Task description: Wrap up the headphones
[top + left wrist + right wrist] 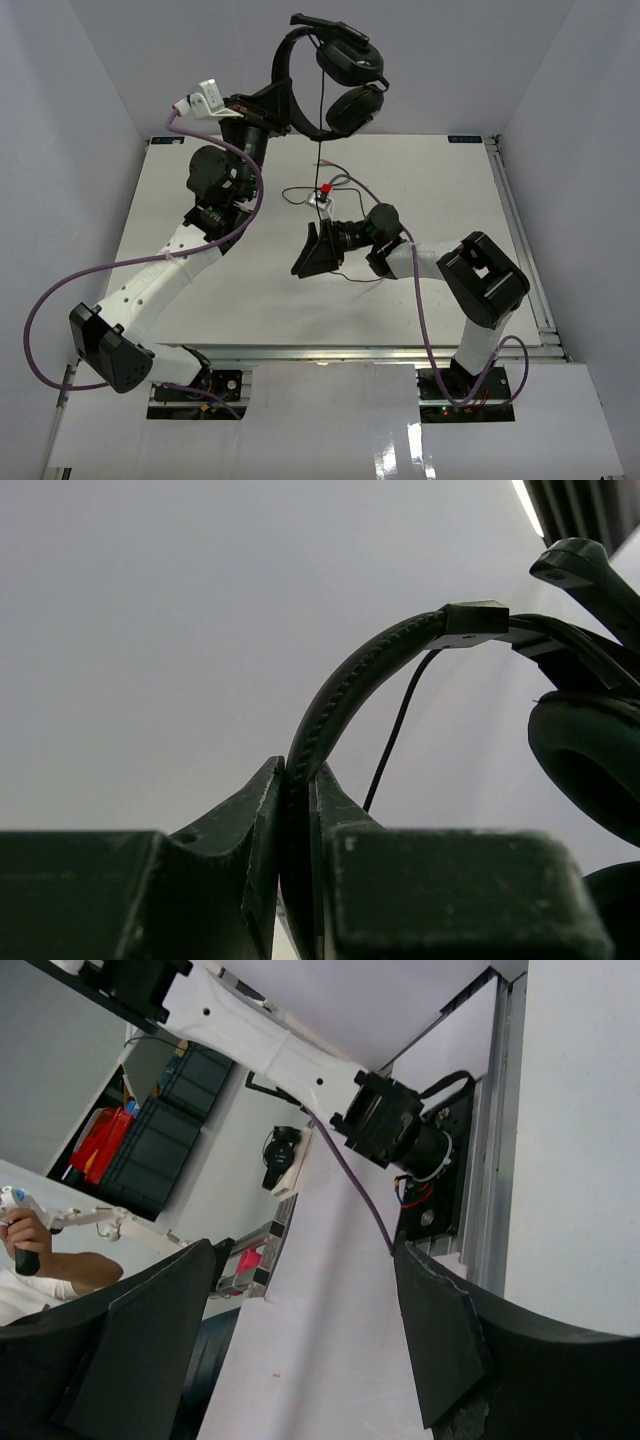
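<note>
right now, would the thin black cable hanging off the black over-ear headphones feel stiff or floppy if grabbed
Probably floppy: the thin black cable hangs straight from the black headphones, then loops loosely on the white table. Likely light, being thin.

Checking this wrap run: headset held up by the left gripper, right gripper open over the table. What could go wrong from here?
1. The left gripper pinches the headphones only across the narrow headband, with the earcups hanging to one side; they could twist or slip.
2. The cable hangs down to the table and loops beside the right arm, so a move may snag it.
3. The right gripper is open with no cable in it; a grab might miss.
</note>
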Tool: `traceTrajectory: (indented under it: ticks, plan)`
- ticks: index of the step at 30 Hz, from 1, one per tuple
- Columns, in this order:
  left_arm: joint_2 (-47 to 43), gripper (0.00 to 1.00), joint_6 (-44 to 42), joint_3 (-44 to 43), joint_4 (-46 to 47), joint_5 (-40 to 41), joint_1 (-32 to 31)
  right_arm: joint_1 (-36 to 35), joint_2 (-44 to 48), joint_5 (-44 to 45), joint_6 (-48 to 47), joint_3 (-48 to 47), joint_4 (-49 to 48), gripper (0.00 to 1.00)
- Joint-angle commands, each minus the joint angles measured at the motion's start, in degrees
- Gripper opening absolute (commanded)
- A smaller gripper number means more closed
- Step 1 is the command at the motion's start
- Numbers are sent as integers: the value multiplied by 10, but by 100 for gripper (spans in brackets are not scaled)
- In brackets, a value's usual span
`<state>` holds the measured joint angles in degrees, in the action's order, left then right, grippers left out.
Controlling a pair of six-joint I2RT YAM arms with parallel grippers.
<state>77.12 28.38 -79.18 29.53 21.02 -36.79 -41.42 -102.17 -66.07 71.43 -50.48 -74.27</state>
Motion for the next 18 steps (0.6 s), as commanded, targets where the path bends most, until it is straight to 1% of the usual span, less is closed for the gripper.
traceTrajectory:
  ticks: [1, 3, 6, 8, 9, 11, 13, 14, 15, 18]
  plan:
    - [-2, 0, -40, -47, 19, 124, 33, -8, 66, 2, -74, 26, -268, 79]
    - [6, 0, -45, -63, 11, 126, 50, -9, 82, -2, -102, 40, -249, 77]
    - [14, 0, -73, -78, -2, 131, 64, -9, 113, -10, -149, 54, -183, 69]
    - [14, 0, -77, -85, -17, 130, 80, -9, 128, -15, -181, 64, -152, 65]
    - [12, 0, -74, -86, -26, 129, 89, -10, 133, -19, -195, 68, -140, 61]
    - [8, 0, -63, -86, -50, 125, 107, -10, 147, -26, -215, 72, -116, 48]
    - [2, 0, -55, -84, -63, 120, 122, -10, 161, -37, -238, 75, -75, 38]
    - [2, 0, -57, -84, -72, 121, 131, -11, 171, -42, -263, 76, -39, 33]
    - [2, 0, -58, -84, -77, 122, 137, -10, 180, -43, -288, 76, -32, 29]
    - [-6, 0, -84, -71, -84, 123, 162, -11, 219, -41, -458, 57, 182, 21]
